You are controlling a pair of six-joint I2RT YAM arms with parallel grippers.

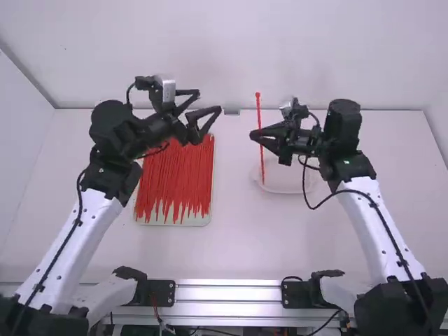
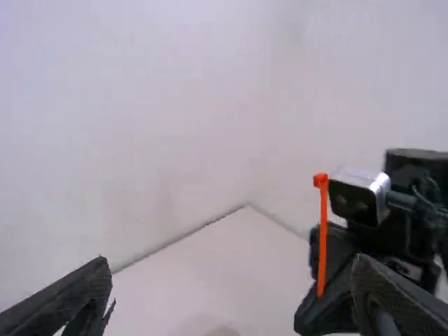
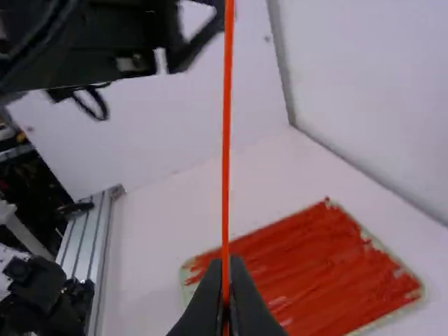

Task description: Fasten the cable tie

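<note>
While the red cable tie (image 1: 260,115) stands upright above the table (image 1: 245,234), the right gripper (image 1: 260,138) has its two fingers pressed together on the strap about halfway along its length. The right wrist view shows those fingers meeting on the strap (image 3: 225,140), which runs straight away from them. The tie's small square head is at the top end, as the left wrist view shows (image 2: 322,231). Its lower end hangs over a shallow clear dish (image 1: 288,186) on the table, and whether it touches the dish cannot be told.

Across a gap from the tie, the left gripper (image 1: 210,102) is held at about the same height with its fingers spread wide apart and nothing between them. It points towards the tie and is not touching it.

Below the left gripper, a flat tray (image 1: 171,222) lies on the table, covered by a heap of loose red ties (image 1: 178,175).
</note>
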